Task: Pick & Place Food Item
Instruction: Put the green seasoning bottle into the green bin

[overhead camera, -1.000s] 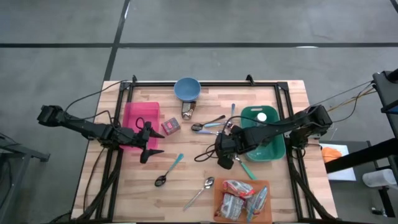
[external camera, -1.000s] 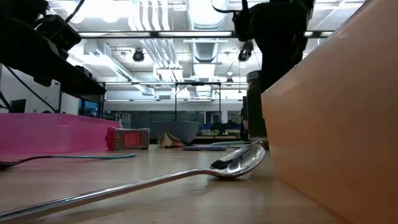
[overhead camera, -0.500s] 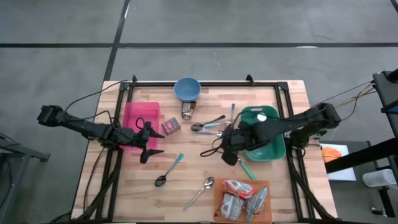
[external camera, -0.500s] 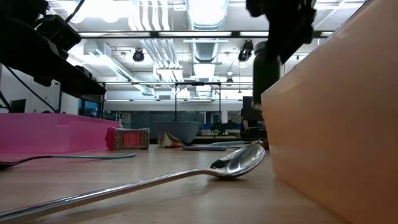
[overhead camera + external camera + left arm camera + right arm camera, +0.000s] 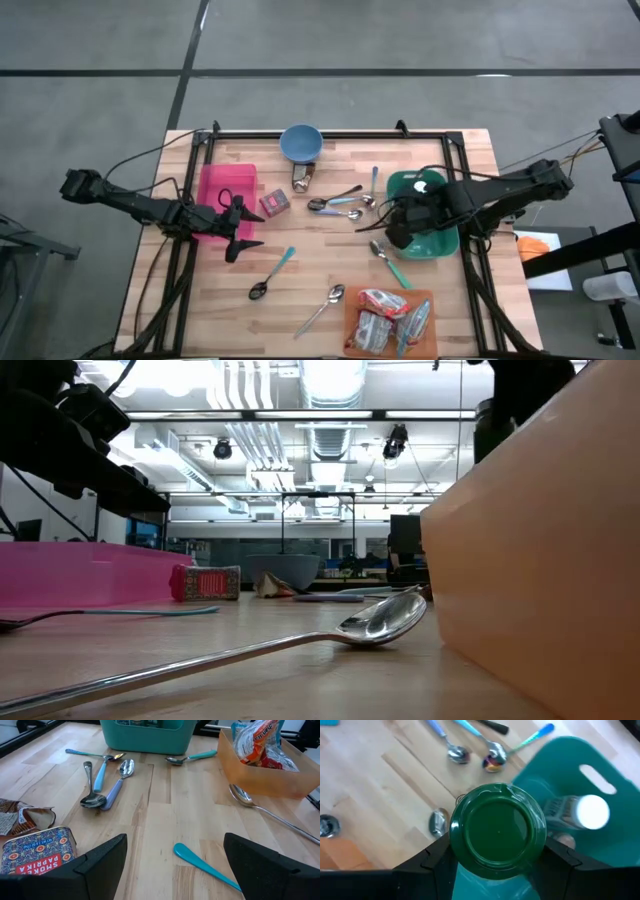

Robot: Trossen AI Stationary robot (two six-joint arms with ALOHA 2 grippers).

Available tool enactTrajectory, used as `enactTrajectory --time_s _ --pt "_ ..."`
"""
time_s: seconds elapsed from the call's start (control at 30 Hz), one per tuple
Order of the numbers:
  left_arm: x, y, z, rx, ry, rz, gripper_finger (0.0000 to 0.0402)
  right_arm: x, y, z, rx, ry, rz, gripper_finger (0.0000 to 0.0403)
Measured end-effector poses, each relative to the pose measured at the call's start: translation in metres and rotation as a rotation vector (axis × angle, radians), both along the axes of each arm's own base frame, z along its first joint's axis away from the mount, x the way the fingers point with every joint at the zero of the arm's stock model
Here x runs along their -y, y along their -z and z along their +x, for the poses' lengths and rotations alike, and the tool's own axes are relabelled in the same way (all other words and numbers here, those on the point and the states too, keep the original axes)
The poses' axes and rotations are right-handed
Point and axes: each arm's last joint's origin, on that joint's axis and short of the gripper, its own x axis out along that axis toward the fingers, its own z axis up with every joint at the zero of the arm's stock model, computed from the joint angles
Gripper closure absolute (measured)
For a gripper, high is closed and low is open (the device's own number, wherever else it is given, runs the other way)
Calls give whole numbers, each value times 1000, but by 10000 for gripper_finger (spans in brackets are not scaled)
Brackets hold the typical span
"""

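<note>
Right hand [image 5: 496, 870] grips green-lidded jar [image 5: 497, 831] above teal bin [image 5: 432, 228] at the table's right edge; release outstanding. Left hand [image 5: 172, 865] waits, wide open, beside pink tray [image 5: 222, 185].

**Only one label you can actually read here**

The small red-and-blue patterned tin [image 5: 35, 851] has "SMOKED PAPRIKA" printed in white on its red band, clear enough in the left wrist view. From above, the same tin [image 5: 275, 203] sits just beside the pink tray [image 5: 226, 186], but the lettering can't be read there. The crinkly red-and-white snack bags [image 5: 263, 746] have print on them too, but I can't make out a word.
</note>
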Motion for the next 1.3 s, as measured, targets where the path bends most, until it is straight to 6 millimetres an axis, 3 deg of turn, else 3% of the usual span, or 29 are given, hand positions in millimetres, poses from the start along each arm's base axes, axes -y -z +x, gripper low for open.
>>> enactTrajectory --time_s 0.27,0.9,1.3 --pt "0 0 0 -1 0 0 66 16 9 -15 -19 57 -5 207" --pt "0 1 0 -7 0 2 66 67 71 -27 -5 110 60 207" --pt "0 1 0 -8 0 2 66 82 99 -13 -56 134 93 207"
